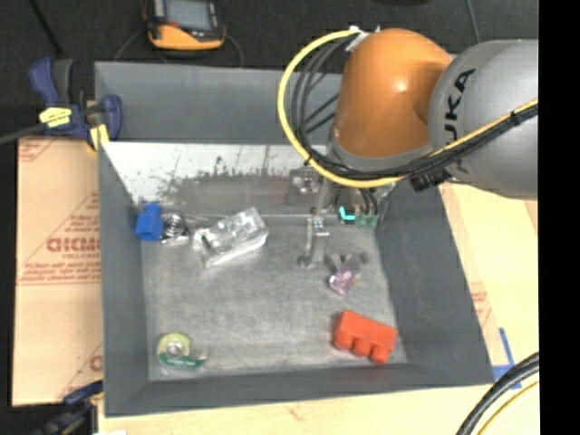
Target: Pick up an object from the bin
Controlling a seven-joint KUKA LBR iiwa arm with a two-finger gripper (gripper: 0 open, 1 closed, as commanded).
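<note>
- A small, pale lilac piece (342,282) was taken as the likeliest pick. It was located on the bin floor, right of centre in the frame.
- The piece was found just below the gripper (333,261) in the frame and slightly to its right, close to the fingertips but not between them.
- No long axis could be made out on the piece, so a descent toward the lower frame edge was judged more decisive than any wrist rotation.
- The gripper appeared released, with its fingers spread and nothing held between them.
- A red block (364,336) was noted near the piece, toward the lower right of the bin (272,395).
- A clear, silvery item (231,236) and a blue item (148,222) were seen well apart from it, at centre left.
- A tape roll (178,350) was seen at lower left.
- No label could be read on any item in the bin.
- The lettering "KUKA" was partly readable on the arm (494,107), beside the orange cover (390,80).
</note>
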